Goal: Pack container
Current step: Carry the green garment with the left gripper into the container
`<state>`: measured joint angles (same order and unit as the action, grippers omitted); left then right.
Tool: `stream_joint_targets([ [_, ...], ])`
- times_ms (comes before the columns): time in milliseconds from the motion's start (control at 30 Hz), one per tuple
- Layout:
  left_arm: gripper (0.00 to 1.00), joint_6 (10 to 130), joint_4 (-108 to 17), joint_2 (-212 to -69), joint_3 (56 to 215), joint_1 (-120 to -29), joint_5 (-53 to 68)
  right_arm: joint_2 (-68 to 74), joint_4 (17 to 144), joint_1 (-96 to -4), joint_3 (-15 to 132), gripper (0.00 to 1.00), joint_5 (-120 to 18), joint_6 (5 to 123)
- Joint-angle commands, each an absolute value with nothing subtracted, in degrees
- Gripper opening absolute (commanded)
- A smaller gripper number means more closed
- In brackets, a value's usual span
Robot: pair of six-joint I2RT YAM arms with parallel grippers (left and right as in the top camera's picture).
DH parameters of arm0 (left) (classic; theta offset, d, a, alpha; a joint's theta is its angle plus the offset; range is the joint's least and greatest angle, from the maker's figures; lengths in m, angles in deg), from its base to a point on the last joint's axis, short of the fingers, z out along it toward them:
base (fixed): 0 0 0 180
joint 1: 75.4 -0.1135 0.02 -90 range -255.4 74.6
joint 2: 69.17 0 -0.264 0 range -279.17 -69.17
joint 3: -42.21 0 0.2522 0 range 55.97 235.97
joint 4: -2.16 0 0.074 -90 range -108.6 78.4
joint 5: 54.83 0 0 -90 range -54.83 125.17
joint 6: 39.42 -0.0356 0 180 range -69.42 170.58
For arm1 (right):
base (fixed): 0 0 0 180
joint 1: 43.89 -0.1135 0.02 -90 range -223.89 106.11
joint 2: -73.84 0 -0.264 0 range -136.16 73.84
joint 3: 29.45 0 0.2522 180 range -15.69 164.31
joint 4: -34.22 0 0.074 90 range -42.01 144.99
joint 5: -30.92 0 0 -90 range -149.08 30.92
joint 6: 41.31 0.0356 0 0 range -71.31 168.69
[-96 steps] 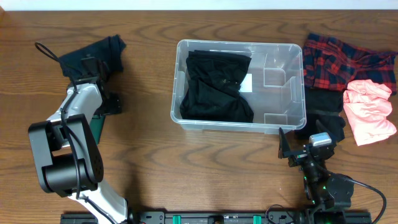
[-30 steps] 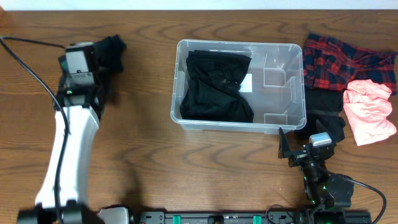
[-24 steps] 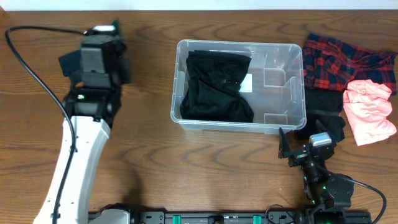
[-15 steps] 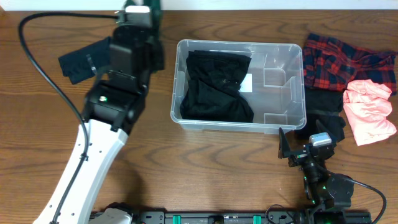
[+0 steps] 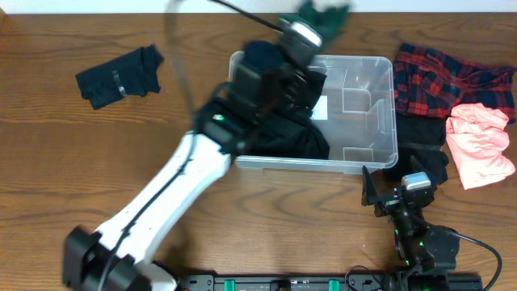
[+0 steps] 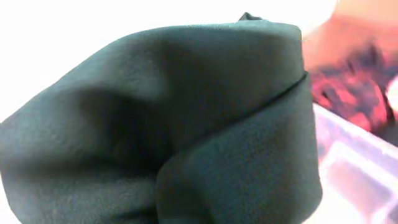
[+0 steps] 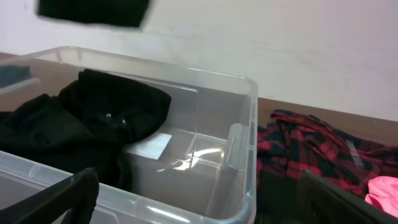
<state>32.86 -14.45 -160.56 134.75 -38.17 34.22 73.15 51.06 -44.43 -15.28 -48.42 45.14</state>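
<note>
Overhead: the left pincer, clamped on a green cloth, hangs over the far rim of the bin. Let go here, the cloth could drape the rim or fall behind. Below it a black garment fills the bin's left half. The right pincer gapes, bin just ahead.

Left wrist: cloth hides the fingers, bin below-right.

Right wrist: bin ahead, garment inside.

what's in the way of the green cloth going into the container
Nothing visible. The green cloth hangs in the air by the container's back rim; a black garment fills its left half, but the right half is open.
</note>
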Motion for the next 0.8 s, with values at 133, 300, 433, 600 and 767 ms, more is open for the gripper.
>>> stream_joint_targets([
  [133, 0.06, 17.8, -11.66, -167.65, 136.31, -34.97, 32.84, 73.5, 51.25, -43.95, -15.37, 0.99, -48.56, 44.79],
  [300, 0.06, 17.85, -9.78, -171.51, 136.31, -35.11, 33.21, 73.5, 51.25, -43.95, -15.37, 0.99, -48.56, 44.79],
  [433, 0.06, 17.83, -7.66, -173.88, 136.31, -34.91, 33.3, 73.5, 51.25, -43.95, -15.37, 0.99, -48.56, 44.79],
  [600, 0.06, 17.8, -6.3, -176.43, 136.31, -34.93, 37.94, 73.5, 51.25, -43.95, -15.37, 0.99, -48.56, 44.79],
  [767, 0.06, 17.78, -5.78, -179.01, 136.31, -34.91, 38.0, 73.5, 51.25, -43.95, -15.37, 0.99, -48.56, 44.79],
])
